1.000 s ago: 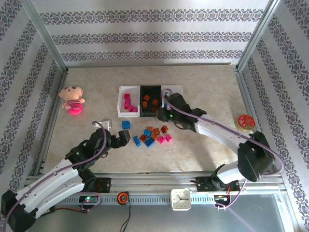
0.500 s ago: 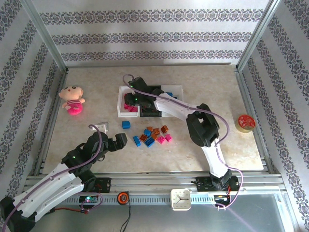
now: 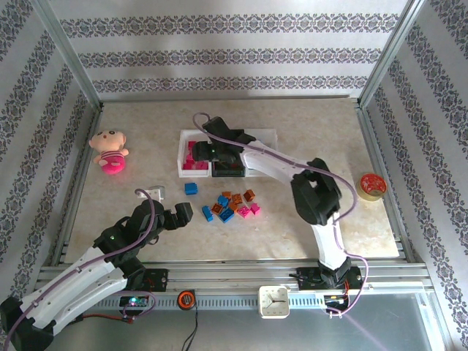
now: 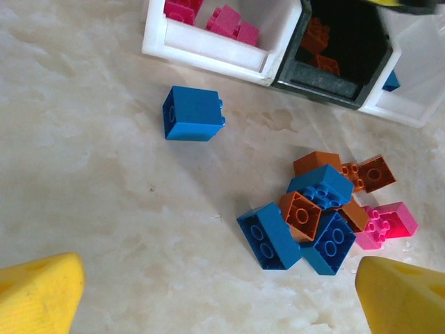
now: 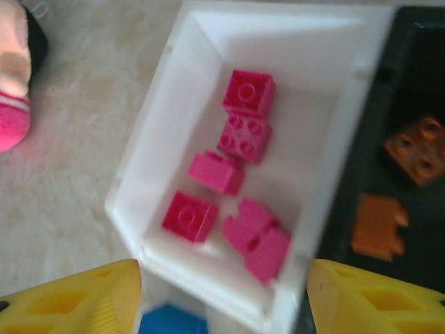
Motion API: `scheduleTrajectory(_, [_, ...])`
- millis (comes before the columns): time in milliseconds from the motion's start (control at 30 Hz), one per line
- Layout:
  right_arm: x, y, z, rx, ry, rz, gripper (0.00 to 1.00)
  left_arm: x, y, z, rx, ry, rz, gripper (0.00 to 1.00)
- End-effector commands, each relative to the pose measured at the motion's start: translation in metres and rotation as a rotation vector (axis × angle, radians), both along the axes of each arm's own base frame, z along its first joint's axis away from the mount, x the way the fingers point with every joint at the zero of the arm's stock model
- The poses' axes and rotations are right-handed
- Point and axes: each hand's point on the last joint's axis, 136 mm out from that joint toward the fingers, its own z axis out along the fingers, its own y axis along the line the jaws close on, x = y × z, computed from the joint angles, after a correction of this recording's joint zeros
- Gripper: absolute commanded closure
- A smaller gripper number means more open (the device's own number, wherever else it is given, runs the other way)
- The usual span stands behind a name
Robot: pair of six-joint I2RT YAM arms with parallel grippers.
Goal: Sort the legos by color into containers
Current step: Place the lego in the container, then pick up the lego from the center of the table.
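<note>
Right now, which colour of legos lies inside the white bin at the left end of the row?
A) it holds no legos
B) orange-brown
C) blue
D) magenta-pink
D: in the right wrist view the left white bin holds several magenta-pink legos, while the orange-brown legos lie in the black bin beside it.

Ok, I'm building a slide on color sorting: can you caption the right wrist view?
Open right gripper above the white bin of pink bricks, orange bricks in the black bin beside it.
</note>
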Motion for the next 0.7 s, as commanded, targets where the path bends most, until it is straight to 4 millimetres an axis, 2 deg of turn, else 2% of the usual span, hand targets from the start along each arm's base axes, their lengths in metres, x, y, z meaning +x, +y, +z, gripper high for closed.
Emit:
scheduleTrajectory(0, [-0.018,-0.025,0.032,0.038,-0.057,-0.011,0.35,0.005,-0.005,0.002,0.027,0.001,-0.025,0.0])
scheduleTrajectory(133, [-0.051,-0.06,0.02,0.007,-0.039,-0.031,0.35,0.022,-0.014,0.0,0.1,0.053,-0.046,0.0])
scheduleTrajectory(300, [-0.08,-0.097,0.007,-0.015,-0.02,-0.069,0.35,0.057,-0.031,-0.011,0.207,0.087,-0.082,0.02])
scheduleTrajectory(467, [-0.094,-0.12,0.002,-0.011,-0.012,-0.107,0.35,0.093,-0.028,-0.033,0.289,0.141,-0.048,0.1])
scheduleTrajectory(667, [-0.101,-0.134,0.014,0.014,-0.038,-0.13,0.35,0.124,-0.031,-0.055,0.329,0.146,-0.036,0.18])
